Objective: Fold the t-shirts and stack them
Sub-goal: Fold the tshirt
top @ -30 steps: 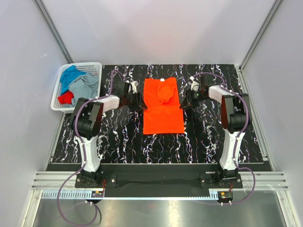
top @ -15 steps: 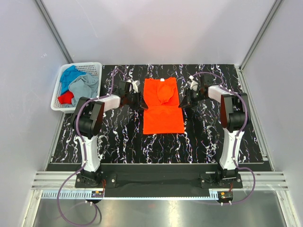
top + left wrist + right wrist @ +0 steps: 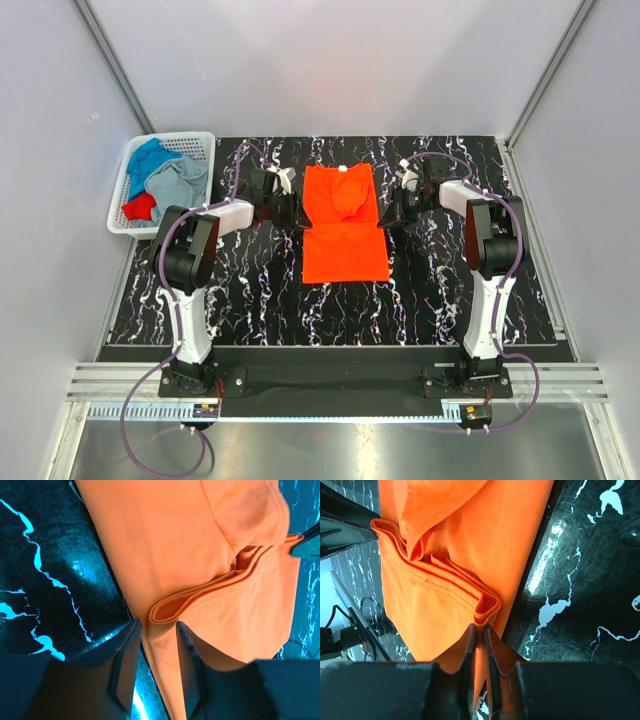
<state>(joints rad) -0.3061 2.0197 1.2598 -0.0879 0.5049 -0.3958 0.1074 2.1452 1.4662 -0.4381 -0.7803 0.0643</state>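
Black white-veined table [image 3: 240,300] carries one orange t-shirt [image 3: 345,250], part-folded, centred toward the far edge, with open tabletop on both sides and toward the near edge. One white basket [image 3: 118,212] off the far-left corner holds three shirts: blue [image 3: 150,157], grey [image 3: 182,180] and red [image 3: 140,207]. Left gripper [image 3: 157,630] straddles the shirt's left edge, jaws apart. Right gripper [image 3: 480,630] pinches its right edge. The white neck label [image 3: 341,170] is too small to read.

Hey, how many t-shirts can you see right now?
4. The orange t-shirt lies mid-table; the blue t-shirt, grey t-shirt and red t-shirt are piled in the white basket at far left. Others may be hidden beneath them.
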